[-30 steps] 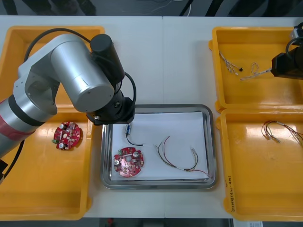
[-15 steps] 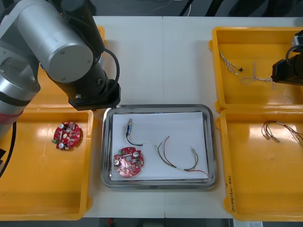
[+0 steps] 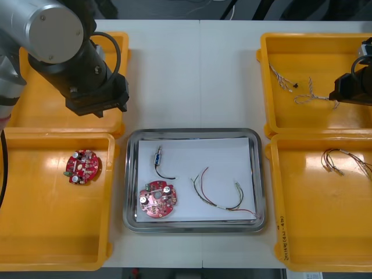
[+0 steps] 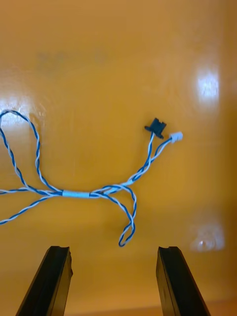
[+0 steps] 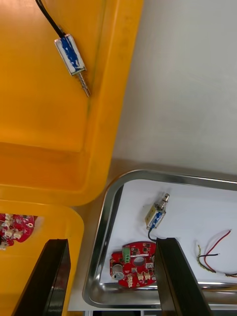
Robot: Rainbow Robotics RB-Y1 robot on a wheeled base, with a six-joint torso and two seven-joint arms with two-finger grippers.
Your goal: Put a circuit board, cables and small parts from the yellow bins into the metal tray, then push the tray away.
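My right gripper (image 4: 113, 281) hangs open over the far right yellow bin (image 3: 273, 70). A twisted blue and white cable (image 4: 84, 192) lies loose on the bin floor just beyond its fingertips; in the front view this cable (image 3: 302, 96) lies left of the right wrist. My left gripper (image 5: 111, 276) is open and holds nothing, above the near edge of the far left bin (image 3: 122, 46). The metal tray (image 3: 195, 132) holds a red circuit board (image 3: 157, 199), a small metal part (image 3: 158, 158) with a black lead, and a red and yellow cable (image 3: 221, 195).
Another circuit board (image 3: 82, 165) lies in the near left bin. Red and yellow cables (image 3: 343, 160) lie in the near right bin. A small metal part (image 5: 71, 54) sits in the far left bin. The left arm's bulky wrist (image 3: 75, 58) covers much of that bin.
My right gripper has opened and let the twisted cable drop onto the bin floor. My left arm has pulled back from the tray to over the far left bin.
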